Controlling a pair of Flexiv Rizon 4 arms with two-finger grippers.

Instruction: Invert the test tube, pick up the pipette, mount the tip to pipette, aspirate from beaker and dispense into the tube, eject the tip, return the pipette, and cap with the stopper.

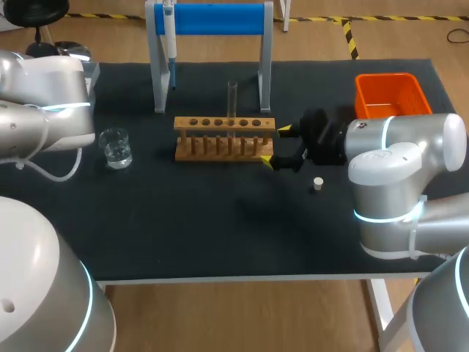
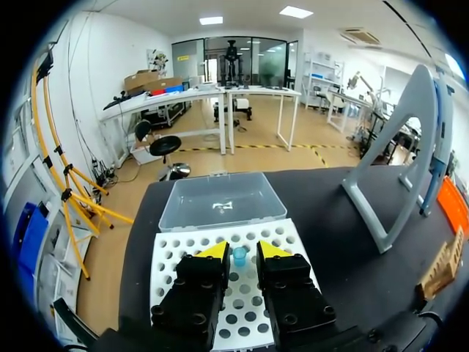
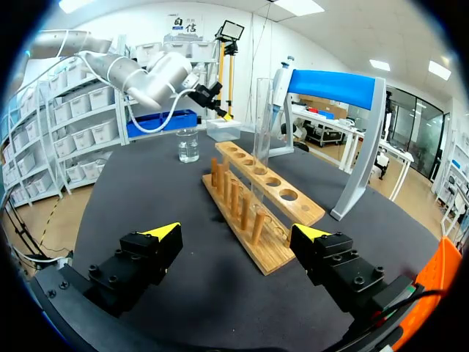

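Left arm (image 1: 44, 103) is sitting at the left edge of the worktop (image 1: 220, 235). Left end effector (image 2: 242, 251) is hanging over the white tip rack (image 2: 176, 257), fingers a narrow gap apart and gripping nothing. A blue tip (image 2: 239, 256) is showing in that gap, seated in the rack; I can't tell whether it is touching the fingers. It looks like light plastic that would mount with a straight push down.

Beaker (image 1: 116, 147) is standing by the left arm with clear liquid low in it. It's glass, so probably slippery and breakable.

Pipette (image 1: 169, 44) is hanging on the left post of the blue-barred stand (image 1: 209, 19). Judged rigid and light; best taken around the upper body, keeping off the thin lower shaft.

Wooden rack (image 1: 224, 138) is sitting mid-worktop in front of the stand, and the test tube (image 1: 232, 103) is standing upright in one of its holes. It's thin clear glass, so likely fragile and slick; best held on the bare upper wall above the rack with gentle squeeze and lifted straight up.

Right end effector (image 1: 282, 147) is lying at the rack's right end, fingers spread wide with nothing between them. The tube is well ahead of it.

Stopper (image 1: 317, 184) is lying loose just right of that, small and easy to knock. Orange bin (image 1: 388, 94) is at the far right.
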